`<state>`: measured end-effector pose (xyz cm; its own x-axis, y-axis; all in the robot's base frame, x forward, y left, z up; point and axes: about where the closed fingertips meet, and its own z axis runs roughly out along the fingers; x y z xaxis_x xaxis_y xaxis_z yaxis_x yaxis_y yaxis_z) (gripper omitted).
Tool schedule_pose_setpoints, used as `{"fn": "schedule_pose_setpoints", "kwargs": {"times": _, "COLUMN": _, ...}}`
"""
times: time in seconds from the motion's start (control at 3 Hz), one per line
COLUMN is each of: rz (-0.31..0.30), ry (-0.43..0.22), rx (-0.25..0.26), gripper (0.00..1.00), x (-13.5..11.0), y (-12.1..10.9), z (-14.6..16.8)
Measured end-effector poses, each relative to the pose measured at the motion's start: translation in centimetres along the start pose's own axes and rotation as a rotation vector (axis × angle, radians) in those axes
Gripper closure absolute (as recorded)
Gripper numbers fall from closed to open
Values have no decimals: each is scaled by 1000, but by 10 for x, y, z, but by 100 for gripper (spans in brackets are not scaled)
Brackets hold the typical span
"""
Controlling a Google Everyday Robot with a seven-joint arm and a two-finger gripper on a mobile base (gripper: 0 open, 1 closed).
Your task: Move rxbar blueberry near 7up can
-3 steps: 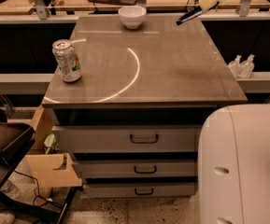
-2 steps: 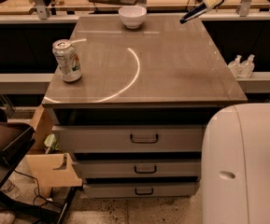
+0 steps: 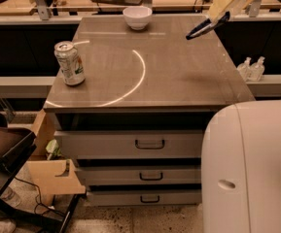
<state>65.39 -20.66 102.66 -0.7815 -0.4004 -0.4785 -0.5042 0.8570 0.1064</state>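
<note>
Since a second ago, a drop of the tool: lower in the view now, hanging in the air over the far right edge of the worktop, slanted down toward the left. Clamped on the rxbar blueberry, seen edge-on as a thin dark strip poking out below the cream wrist, clear of the surface. No shift in anything else on the worktop.

Well apart from the rxbar blueberry, across at the near left corner: the 7up can, upright, pull-tab top showing, just inside the edge. At the middle of the far edge: a white bowl, left of the tool and not touching it. Between the rxbar blueberry and the 7up can, bare surface with a bright curved reflection; white bowl off to the far side of that line.

Below the top, three drawers with dark handles. Lower right, close to the camera, the robot's white body, covering the right ends of the drawers. Beyond the right edge, two small bottles on a ledge. Down left, a piece of cardboard beside the drawers.
</note>
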Motion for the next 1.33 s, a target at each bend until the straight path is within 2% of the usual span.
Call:
{"fn": "schedule_pose_setpoints", "kwargs": {"times": 0.33, "rz": 95, "ry": -1, "rx": 6, "gripper": 100, "x": -9, "y": -7, "z": 25}}
{"fn": "schedule_pose_setpoints", "kwargs": {"times": 1.0, "rz": 86, "ry": -20, "rx": 1, "gripper": 100, "x": -12, "y": -2, "z": 22}}
{"fn": "schedule_pose_setpoints", "kwargs": {"times": 1.33, "rz": 43, "ry": -59, "rx": -8, "gripper": 100, "x": -10, "y": 16, "z": 3}}
